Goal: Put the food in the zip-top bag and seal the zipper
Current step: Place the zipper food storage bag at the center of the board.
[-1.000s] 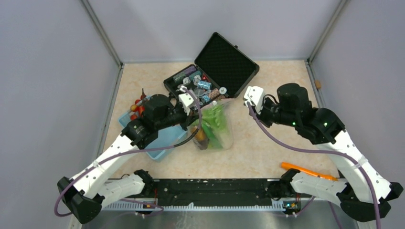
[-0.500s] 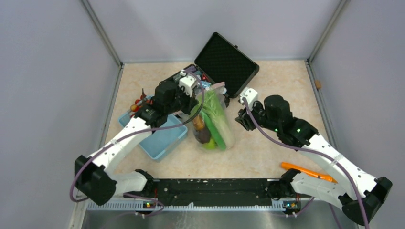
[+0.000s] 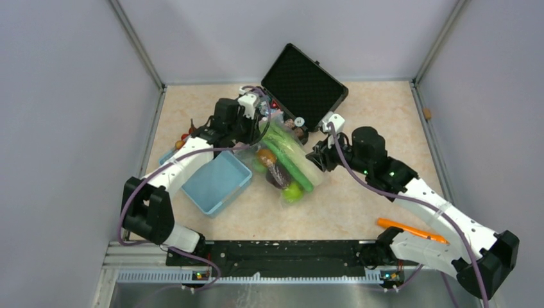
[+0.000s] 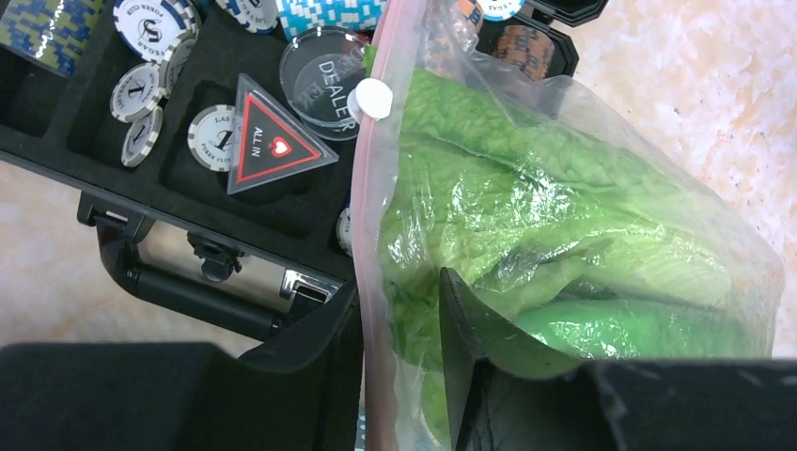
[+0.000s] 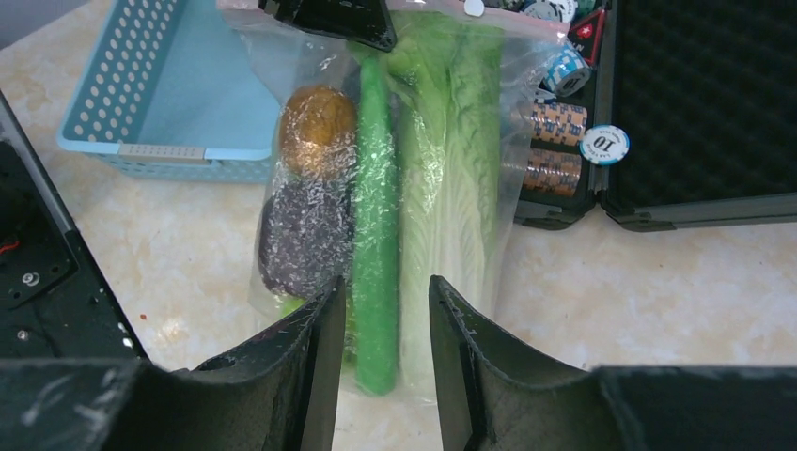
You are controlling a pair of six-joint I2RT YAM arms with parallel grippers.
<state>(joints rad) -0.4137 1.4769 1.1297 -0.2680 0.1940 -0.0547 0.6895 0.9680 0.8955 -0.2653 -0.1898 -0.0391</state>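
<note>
Bag: we see the clear bag [image 5: 256, 66] lying on its side on the table [image 3: 385, 122]. Its mouth rests over the front edge of the open black case [image 3: 304, 79], and its bottom end points toward the right arm.
Pink strip: the zipper [image 4: 363, 282] runs along the bag's mouth, with a white slider [image 4: 373, 98] partway along it. We cannot tell whether it is pressed shut.
Food inside: a cucumber [image 5: 376, 216] lies lengthwise in the middle. A long white-green vegetable [image 5: 451, 188] lies just beside it on the case side. An orange [image 5: 318, 128] and a dark purple piece [image 5: 296, 240] lie on the basket side, and a green apple [image 3: 294, 191] sits at the bottom end.
Food outside: we make out small red tomatoes [image 3: 187, 135] in the far end of the basket, partly hidden by the left arm.
Left claw: the left claw [image 4: 399, 282] is released. Its jaws stand apart around the bag's mouth edge, with the pink strip just beside one finger.
Right claw: the right claw [image 5: 385, 280] is released as well. Its jaws hang in the air beside the bag, clear of it.
Basket: the light blue basket [image 3: 215, 183] sits just beside the bag, on the left arm's side.
Case contents: poker chips [image 4: 150, 28] fill the case's compartments.
Elsewhere: an orange stick [image 3: 410, 230] lies near the right arm's base, well apart from the bag.
</note>
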